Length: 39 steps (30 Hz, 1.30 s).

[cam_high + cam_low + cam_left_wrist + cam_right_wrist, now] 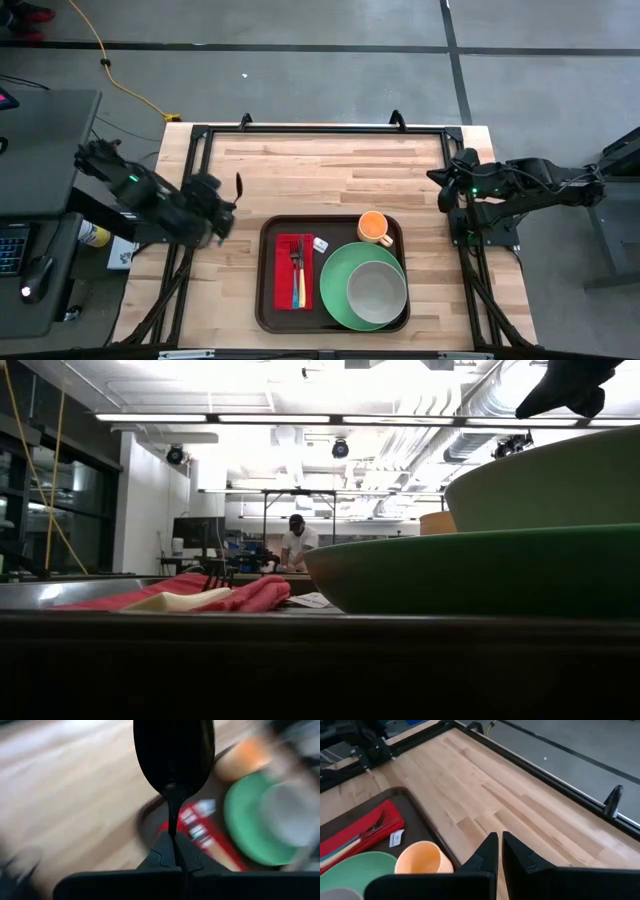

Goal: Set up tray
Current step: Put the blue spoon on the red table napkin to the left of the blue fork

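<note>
The dark brown tray [268, 300] lies on the wooden table, near its front edge. On the tray a red napkin [285, 285] carries a fork [296, 256] and other cutlery. Beside the napkin a green plate [340, 275] holds a pale bowl [377, 290]. An orange cup [373, 227] stands at the tray's far right corner. My left gripper [236, 192] hangs shut above the bare table, left of the tray. It appears shut on a black spoon in the left wrist view [173, 827]. My right gripper [443, 188] waits shut above the table's right edge and holds nothing [499, 851].
A small white tag [320, 243] lies on the tray between napkin and cup. A black frame [320, 129] runs round the table, with clamps on the far rail. Bare wood stretches beyond the tray [330, 170]. A person [297, 545] stands far back in the room.
</note>
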Each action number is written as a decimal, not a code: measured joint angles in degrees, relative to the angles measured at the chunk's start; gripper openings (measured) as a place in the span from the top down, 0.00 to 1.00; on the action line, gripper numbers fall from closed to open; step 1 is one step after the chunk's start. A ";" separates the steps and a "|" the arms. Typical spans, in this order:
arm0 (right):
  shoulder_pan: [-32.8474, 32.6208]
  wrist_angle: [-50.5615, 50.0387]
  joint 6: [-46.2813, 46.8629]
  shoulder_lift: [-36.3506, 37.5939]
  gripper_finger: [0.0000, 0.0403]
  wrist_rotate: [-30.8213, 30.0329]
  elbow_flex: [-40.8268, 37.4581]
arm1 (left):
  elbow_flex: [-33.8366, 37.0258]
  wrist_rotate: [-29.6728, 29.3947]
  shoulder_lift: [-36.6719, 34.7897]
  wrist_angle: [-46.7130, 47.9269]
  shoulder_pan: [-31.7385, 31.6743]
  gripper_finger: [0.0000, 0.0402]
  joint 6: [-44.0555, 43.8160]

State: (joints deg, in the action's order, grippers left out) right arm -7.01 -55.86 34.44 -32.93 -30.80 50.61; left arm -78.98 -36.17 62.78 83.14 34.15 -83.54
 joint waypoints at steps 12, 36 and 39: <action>0.02 -0.52 -7.43 0.55 1.00 4.98 0.00 | -15.34 10.41 28.16 3.34 -4.73 0.97 -10.74; 0.00 -0.94 -10.32 6.05 1.00 11.94 0.00 | -19.34 22.35 49.71 5.32 -13.29 0.97 -9.95; 0.00 -0.87 -10.32 6.05 1.00 12.34 0.00 | -19.42 23.82 50.29 4.06 -13.58 0.97 -10.16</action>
State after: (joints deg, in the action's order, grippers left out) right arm -7.01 -56.73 24.12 -26.87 -18.46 50.61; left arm -98.40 -12.35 113.07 87.20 20.57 -93.70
